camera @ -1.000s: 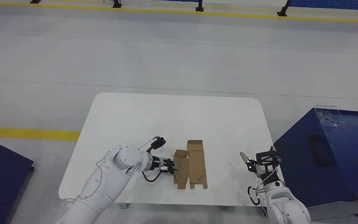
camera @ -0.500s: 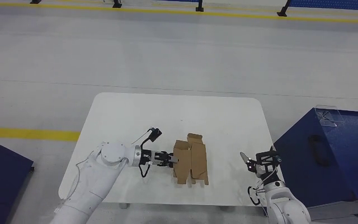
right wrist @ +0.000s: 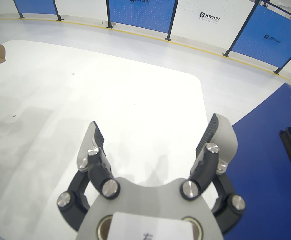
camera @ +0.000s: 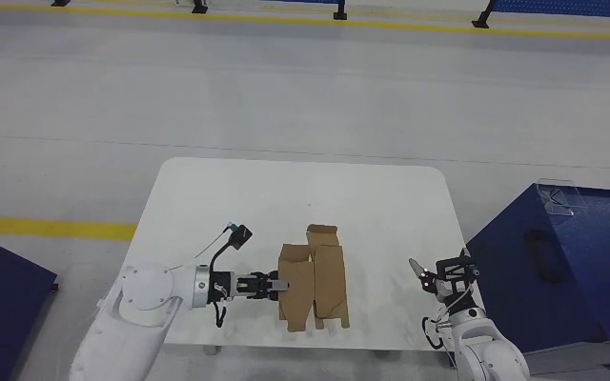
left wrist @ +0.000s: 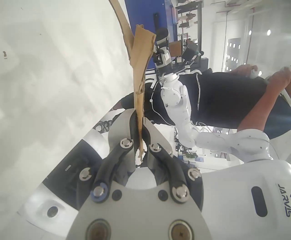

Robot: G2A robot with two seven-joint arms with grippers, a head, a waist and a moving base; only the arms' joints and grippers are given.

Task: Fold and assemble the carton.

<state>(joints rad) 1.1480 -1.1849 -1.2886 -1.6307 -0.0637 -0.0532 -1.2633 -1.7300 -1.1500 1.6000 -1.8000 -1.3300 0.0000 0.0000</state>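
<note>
Cardboard carton (camera: 313,286) lies flattened on the white bench (camera: 381,200), about in the middle of its width and close to the edge on the robot's side. The left tool (camera: 274,284) is low at the carton's left side and is pressed together on the left flap, so the thin board stands pinched edge-on between the two dark pads (left wrist: 133,129). The right tool (camera: 440,269) hangs over the right front corner of the bench, well apart from the carton, with its fingers (right wrist: 224,134) spread wide. A stretch of bare white bench top lies between it and the carton. Just beside the right edge of the bench a dark blue cabinet (camera: 543,267) stands on the pale grey floor (camera: 286,95), and a yellow line (camera: 57,229) runs on the floor at the left. Farther off, blue panels (right wrist: 141,9) on black posts stand in a row. The carton is brown corrugated board, matte, made of long rectangular parts side by side with fold lines between them. A short flap sticks out at its far end and small notched tabs at its near end. Where the left tool holds it, the edge looks frayed and a little torn. The bench top is smooth, with rounded corners. The right tool has grey metal fingers with black ribbed faces, joined by black links and round silver pins.
</note>
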